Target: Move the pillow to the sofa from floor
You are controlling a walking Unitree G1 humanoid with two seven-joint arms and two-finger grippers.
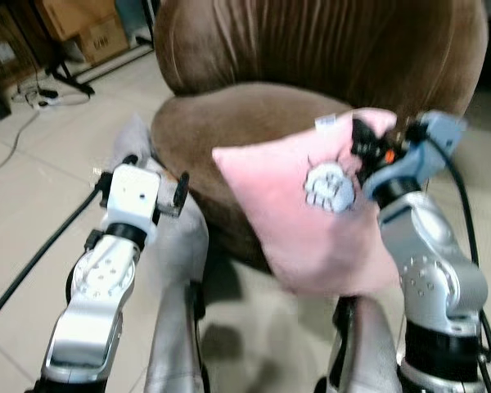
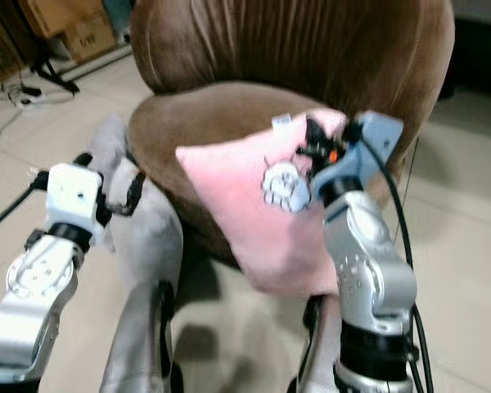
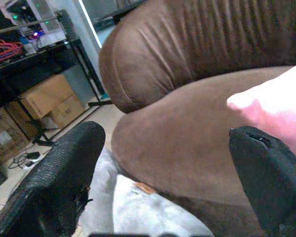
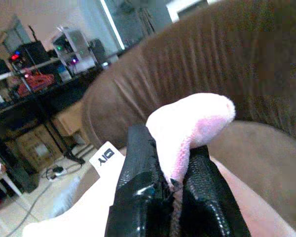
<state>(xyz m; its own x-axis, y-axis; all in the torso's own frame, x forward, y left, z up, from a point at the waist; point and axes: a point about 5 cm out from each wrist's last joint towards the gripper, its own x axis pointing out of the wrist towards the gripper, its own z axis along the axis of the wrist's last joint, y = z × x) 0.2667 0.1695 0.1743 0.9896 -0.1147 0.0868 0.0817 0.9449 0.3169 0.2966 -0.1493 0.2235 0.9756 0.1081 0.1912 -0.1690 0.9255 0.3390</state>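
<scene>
A pink pillow (image 1: pixel 311 217) was held off the floor in front of a brown sofa (image 1: pixel 311 57), its upper part hanging over the front edge of the sofa seat and its lower corner dangling below the seat, above the tiled floor (image 1: pixel 33 221). The pillow was gripped by the right gripper (image 4: pixel 173 185) at its upper corner, on the robot's right side. In the right wrist view, the two black fingers (image 4: pixel 138 182) were seen pressed close together with a fold of pink fabric pinched between them, the puffed corner of the pillow rising just past the fingertips. A white tag (image 4: pixel 104 157) was seen on the pillow edge just beside the fingers. A white cartoon animal print (image 1: pixel 331 188) was visible on the pillow face, close to the right gripper in the head views.

The left gripper (image 3: pixel 167 168) was held lower and to the left of the pillow, near the front left edge of the sofa seat. Its two black fingers (image 3: pixel 64 173) were spread wide apart, and nothing was held between them; a pink corner of the pillow was seen near one finger but apart from it. A grey plush object was seen lying beneath the left gripper. Cardboard boxes (image 1: pixel 86 29) and cables (image 1: pixel 33 94) were seen on the floor at the far left.
</scene>
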